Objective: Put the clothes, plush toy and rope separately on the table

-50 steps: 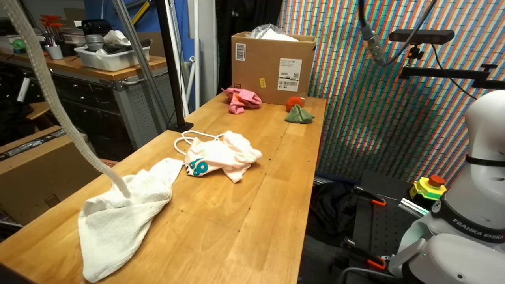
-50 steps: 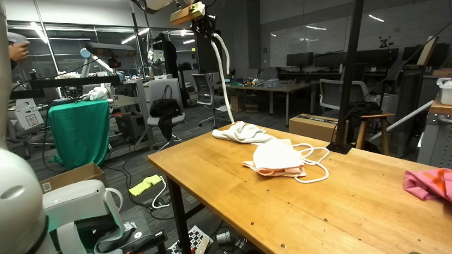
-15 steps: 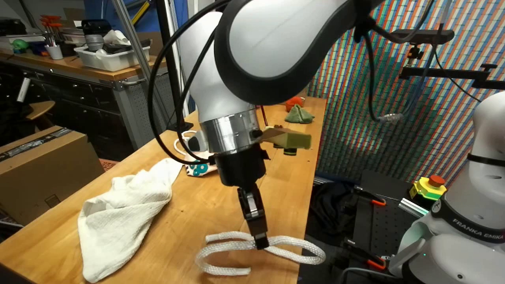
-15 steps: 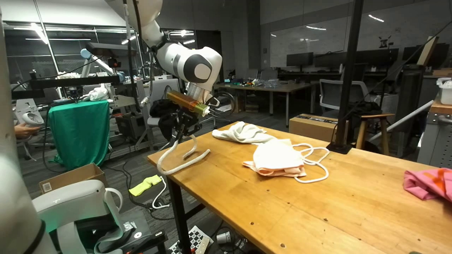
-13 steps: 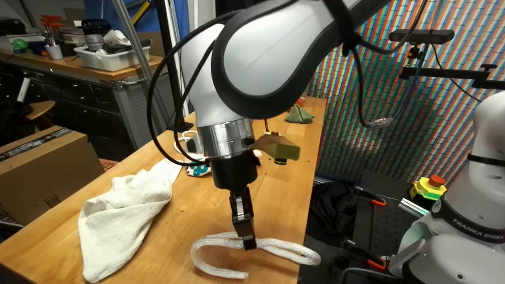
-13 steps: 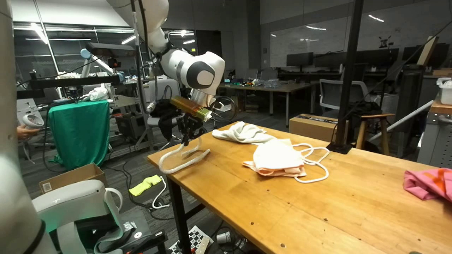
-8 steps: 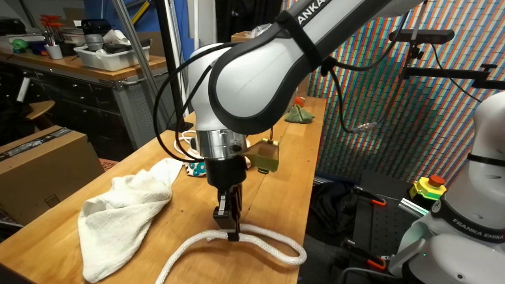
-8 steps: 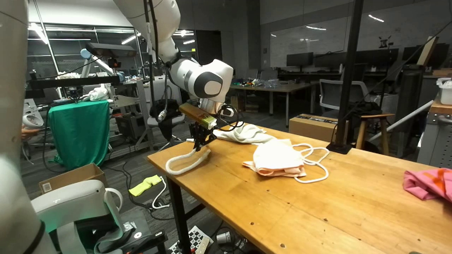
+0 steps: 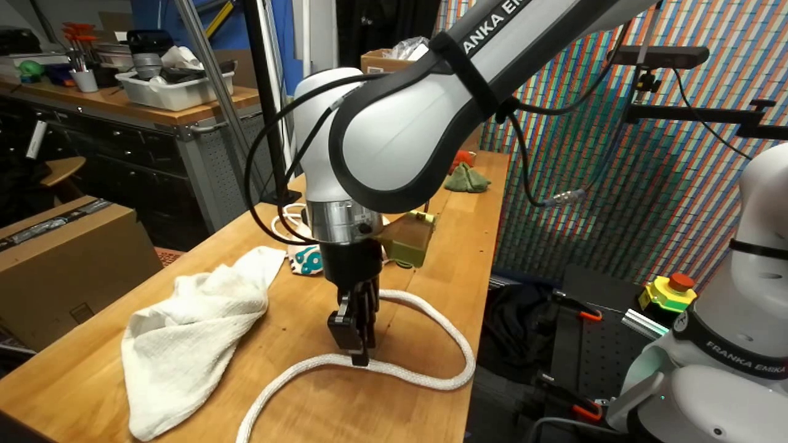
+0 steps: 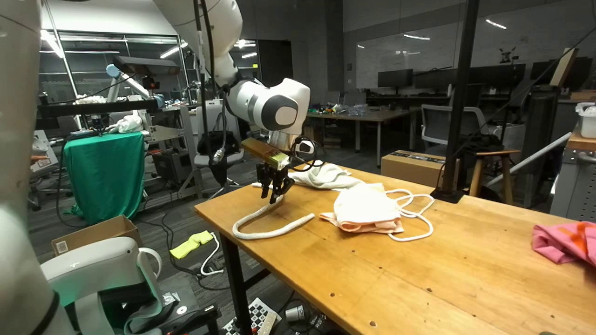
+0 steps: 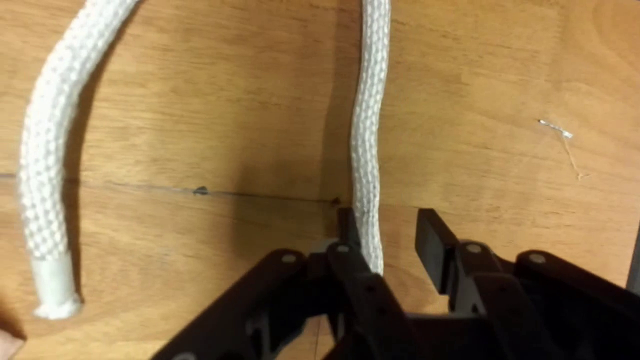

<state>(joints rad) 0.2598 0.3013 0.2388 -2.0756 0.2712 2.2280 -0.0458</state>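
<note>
The white braided rope [image 11: 367,125] lies in a loose curve on the wooden table [image 10: 419,279]. My gripper [image 11: 385,230] is open just above it, with one stretch of rope between the fingers, close to one fingertip and apart from the other. In an exterior view the large cream-white cloth [image 9: 197,332] lies beside the gripper. The white cloth with teal print [image 9: 306,259] is partly behind the arm. The pink garment [image 10: 565,242] sits farther along the table. An orange-and-green soft item [image 9: 466,178], seemingly the plush toy, rests at the far end.
A cardboard box [image 9: 375,59] stands at the table's far end, mostly hidden by the arm. A black pole [image 10: 458,116] rises from the table edge. White cords [image 10: 421,236] trail from the printed cloth. A yellow cloth [image 10: 192,244] lies on the floor.
The arm came down over the table with the rope in its grip. In the last half second the fingers have parted and the rope's loop has dropped and spread onto the wood.
</note>
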